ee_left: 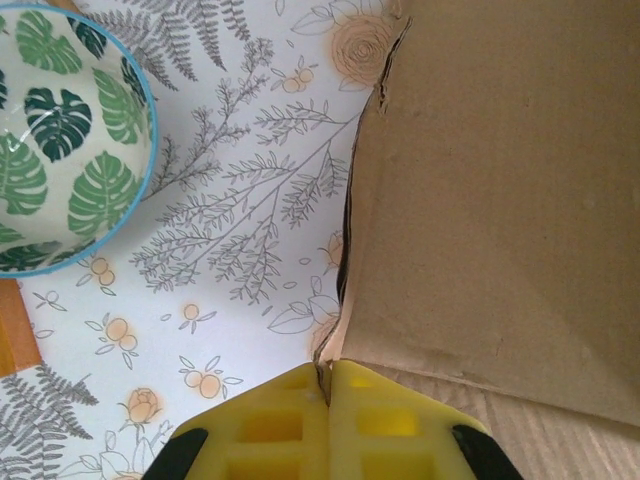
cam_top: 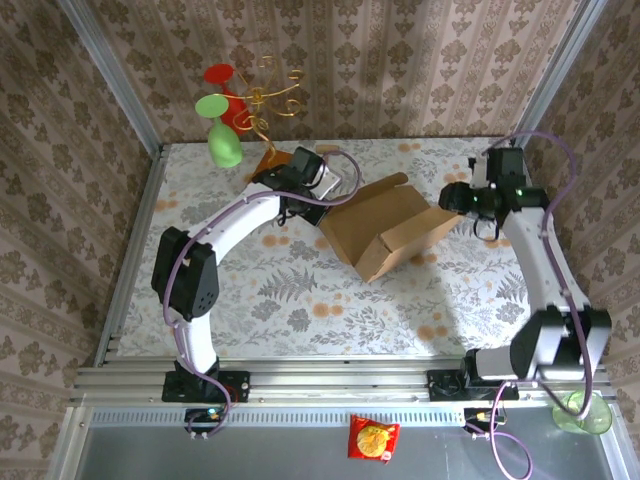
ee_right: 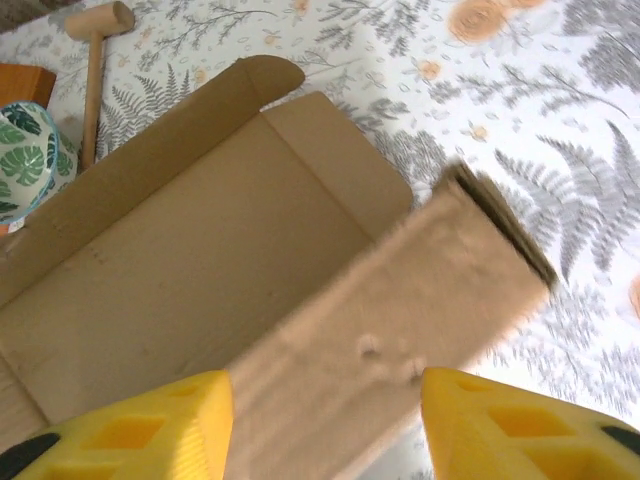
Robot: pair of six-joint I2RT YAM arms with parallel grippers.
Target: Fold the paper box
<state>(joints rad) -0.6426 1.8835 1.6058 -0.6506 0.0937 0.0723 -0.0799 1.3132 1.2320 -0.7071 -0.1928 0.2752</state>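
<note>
The paper box [cam_top: 385,228] is a tan cardboard mailer lying half-unfolded at the middle of the table, with flaps raised. My left gripper [cam_top: 322,208] is at its left corner. In the left wrist view the yellow fingers [ee_left: 290,420] are pressed together on the thin edge of a box wall [ee_left: 500,180], so the left gripper [ee_left: 328,378] is shut on it. My right gripper [cam_top: 450,202] is at the box's right side. Its fingers [ee_right: 170,420] stand wide apart, the right gripper [ee_right: 325,400] is open, and a blurred flap [ee_right: 400,310] lies between and beyond them.
A leaf-patterned bowl [ee_left: 60,140] and a reddish wooden board [ee_left: 15,340] sit just left of the box, with a wooden mallet [ee_right: 95,50] nearby. Green and red goblets [cam_top: 225,140] and a gold wire stand [cam_top: 270,90] are at the back left. A metal rail [cam_top: 330,380] runs along the near edge.
</note>
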